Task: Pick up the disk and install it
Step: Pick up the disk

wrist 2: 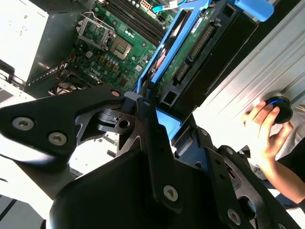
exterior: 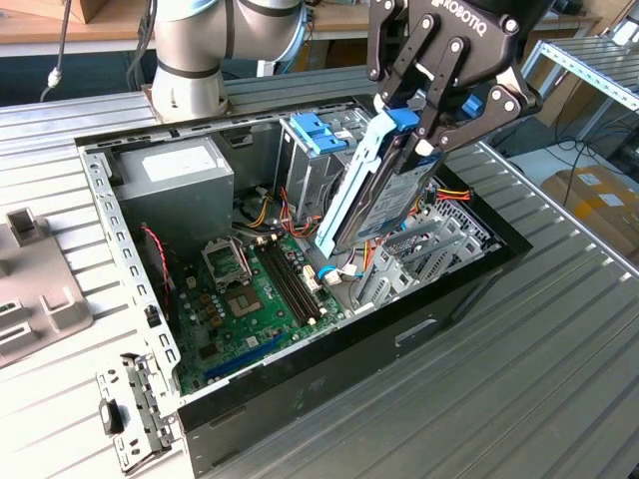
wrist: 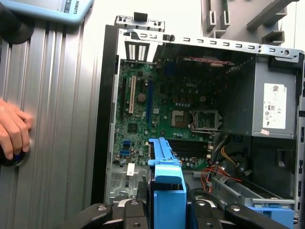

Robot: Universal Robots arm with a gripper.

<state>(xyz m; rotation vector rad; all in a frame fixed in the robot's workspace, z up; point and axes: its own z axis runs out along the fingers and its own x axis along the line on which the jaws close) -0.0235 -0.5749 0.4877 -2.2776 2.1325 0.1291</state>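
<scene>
Now the claw (exterior: 424, 140) is closed on the upper end of the disk (exterior: 384, 195). Its black metal fingers (exterior: 451, 118) press the disk from two sides, with no gap that I can see between them and it. The disk hangs directly below the claw and is clear of any support. Its long axis is steeply tilted, almost upright, and the lower end points down into the open computer case (exterior: 349, 369). That end is near the coloured cables above the motherboard (exterior: 250, 299), but I cannot tell if it touches them. The disk is a flat grey metal slab with bright blue plastic rails (exterior: 344, 190) along its edges. In the second wrist view its underside shows a green circuit board (wrist 2: 190, 52). Just beside its lower half, toward the exterior view's right, stands a drive cage (exterior: 429, 254) of perforated grey sheet metal, and the disk is not yet inside it. Behind the disk a smaller light-blue plastic bracket (exterior: 318, 135) sits in another bay. Farther off, in the case's far corner, is the grey boxy power supply (exterior: 175, 180) with a white label. The case lies on its side on a ribbed aluminium desk (exterior: 499, 399). A small punched metal bracket (exterior: 130, 409) lies apart from it at the exterior view's left. In the second wrist view a person's hand (wrist 2: 264, 126) rests on a round black knob with a blue ring (wrist 2: 283, 112) on the desk, well apart from the case.
</scene>
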